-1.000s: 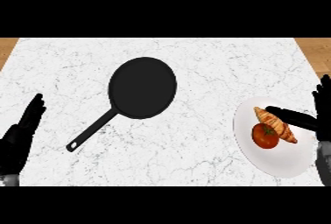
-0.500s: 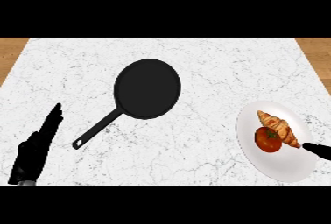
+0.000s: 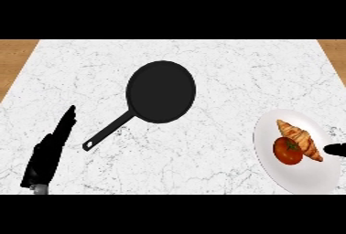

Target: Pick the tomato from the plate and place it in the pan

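The pan (image 3: pixel 161 91) lies on the surface (image 3: pixel 223 68) a little left of the middle, its handle (image 3: pixel 107 133) running toward the near left. The plate (image 3: pixel 297 176) sits at the near right, well apart from the pan. On the plate the tomato (image 3: pixel 288 151) lies touching the croissant (image 3: pixel 300 139), which slants along its far right side. The left robot hand (image 3: pixel 49 151) stands at the near left, just left of the handle's end. Only a tip of the right robot hand (image 3: pixel 336 148) shows at the right edge, over the plate's rim, right of the croissant
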You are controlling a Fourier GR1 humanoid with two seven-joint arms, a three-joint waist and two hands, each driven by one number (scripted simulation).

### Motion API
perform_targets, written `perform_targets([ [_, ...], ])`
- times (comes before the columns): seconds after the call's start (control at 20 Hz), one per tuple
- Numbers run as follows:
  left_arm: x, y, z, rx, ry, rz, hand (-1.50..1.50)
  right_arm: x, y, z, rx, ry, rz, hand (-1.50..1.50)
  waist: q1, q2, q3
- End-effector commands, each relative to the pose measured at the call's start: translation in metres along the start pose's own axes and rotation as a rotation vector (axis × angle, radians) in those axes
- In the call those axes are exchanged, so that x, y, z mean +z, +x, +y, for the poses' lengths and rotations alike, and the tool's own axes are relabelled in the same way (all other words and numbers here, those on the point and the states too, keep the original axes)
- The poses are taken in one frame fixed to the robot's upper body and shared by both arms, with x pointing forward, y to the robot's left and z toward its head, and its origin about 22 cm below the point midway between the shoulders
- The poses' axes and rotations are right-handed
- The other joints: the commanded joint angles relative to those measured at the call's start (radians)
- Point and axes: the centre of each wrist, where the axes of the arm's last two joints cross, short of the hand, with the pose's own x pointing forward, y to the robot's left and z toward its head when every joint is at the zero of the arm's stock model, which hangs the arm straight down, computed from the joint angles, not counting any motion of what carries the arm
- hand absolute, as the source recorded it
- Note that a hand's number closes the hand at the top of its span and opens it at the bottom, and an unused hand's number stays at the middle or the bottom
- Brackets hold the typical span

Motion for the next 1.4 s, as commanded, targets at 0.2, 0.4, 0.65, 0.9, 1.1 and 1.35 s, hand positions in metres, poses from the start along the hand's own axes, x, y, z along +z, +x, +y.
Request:
perform_targets([
  [0.2,-0.002,-0.002,-0.016,0.008,-0.019,-0.002,0.0,-0.005,0.058,-0.002,0.1,0.114,0.155,-1.5,0.025,0.005,0.001],
  [0.4,-0.003,0.01,-0.007,-0.009,-0.021,-0.008,0.0,-0.021,0.061,0.005,0.137,0.217,0.2,-1.5,0.023,0.004,0.002],
  [0.65,-0.005,0.001,-0.004,-0.005,-0.02,-0.028,0.0,-0.032,0.066,0.024,0.261,0.271,0.254,-1.5,0.033,0.007,0.001],
  [0.9,-0.008,0.003,-0.006,-0.017,-0.025,-0.024,0.0,-0.029,0.082,0.035,0.342,0.362,0.341,-1.5,0.031,0.005,0.0],
  [1.1,-0.002,0.007,0.004,-0.011,-0.014,-0.014,0.0,-0.033,0.082,0.051,0.381,0.383,0.368,-1.5,0.028,0.001,0.001],
  [1.35,-0.008,0.01,-0.017,-0.003,-0.029,-0.027,0.0,-0.035,0.099,0.078,0.378,0.431,0.363,-1.5,0.02,0.004,0.001],
])
